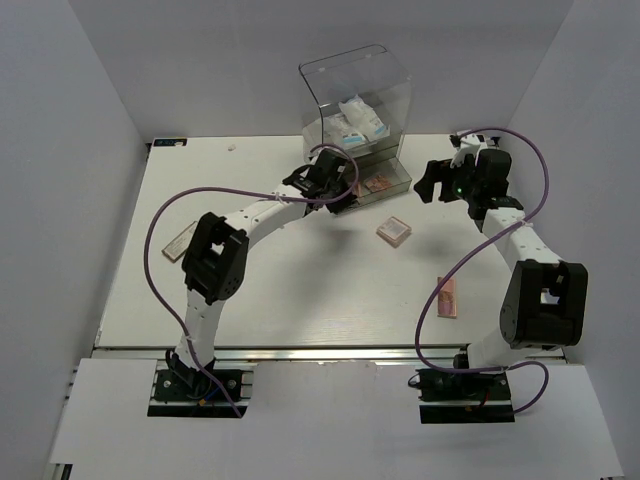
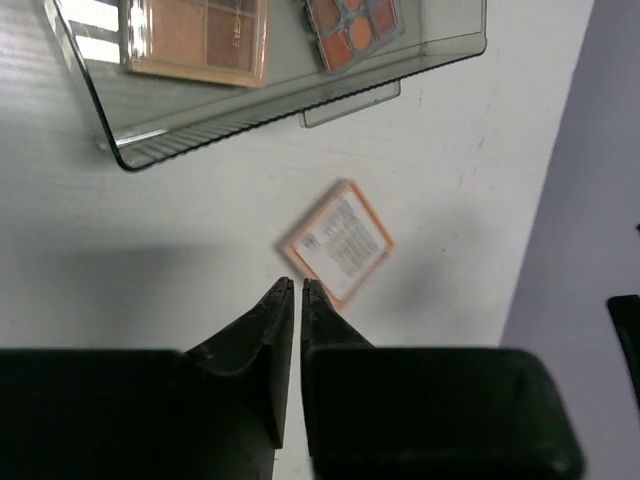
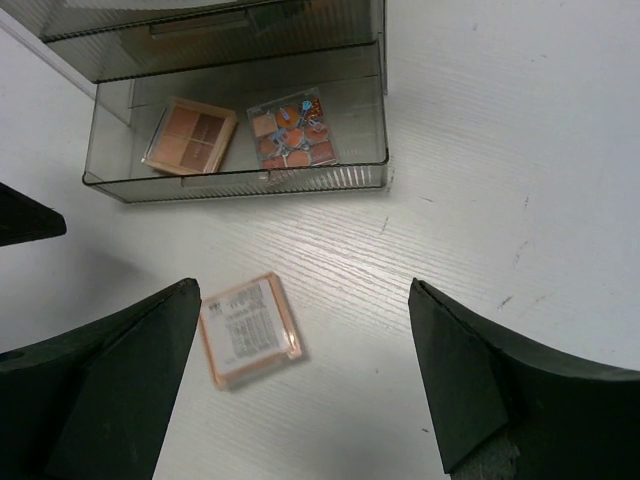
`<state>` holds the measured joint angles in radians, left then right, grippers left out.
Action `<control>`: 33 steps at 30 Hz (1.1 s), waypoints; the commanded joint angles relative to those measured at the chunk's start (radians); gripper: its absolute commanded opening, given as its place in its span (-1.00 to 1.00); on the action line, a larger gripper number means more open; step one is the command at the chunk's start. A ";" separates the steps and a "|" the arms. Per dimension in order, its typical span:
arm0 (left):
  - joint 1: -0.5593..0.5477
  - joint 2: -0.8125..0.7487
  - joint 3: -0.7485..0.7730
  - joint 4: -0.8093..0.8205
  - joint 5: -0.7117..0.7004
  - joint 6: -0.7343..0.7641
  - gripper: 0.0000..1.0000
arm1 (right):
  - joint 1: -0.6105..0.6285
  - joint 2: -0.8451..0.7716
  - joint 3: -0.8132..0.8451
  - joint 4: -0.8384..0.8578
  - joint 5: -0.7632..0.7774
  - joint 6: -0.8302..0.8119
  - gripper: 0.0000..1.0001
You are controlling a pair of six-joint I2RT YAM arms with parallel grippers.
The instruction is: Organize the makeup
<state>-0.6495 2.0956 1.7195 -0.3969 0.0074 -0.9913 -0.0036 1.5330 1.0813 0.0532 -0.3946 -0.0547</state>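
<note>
A square pink palette lies label-side up on the white table; it also shows in the left wrist view and the right wrist view. My left gripper is shut and empty, its tips above the table by the drawer's front. My right gripper is open and empty above the table, with the palette well below and away from its fingers. The open drawer holds a brown palette and a multicolour palette. White packets sit in the clear box.
The tall clear acrylic box stands at the back centre, with its drawer pulled out. A rectangular pink palette lies at the front right. Another flat palette lies at the left. Walls close in on both sides.
</note>
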 commanded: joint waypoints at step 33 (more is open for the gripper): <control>0.297 -0.749 -0.641 -0.135 -0.356 0.258 0.96 | 0.198 0.423 0.224 -0.512 0.086 -0.567 0.79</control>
<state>-0.3737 1.4197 1.0912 -0.4885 -0.3050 -0.7677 0.1696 1.9469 1.3075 -0.4282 -0.3305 -0.5819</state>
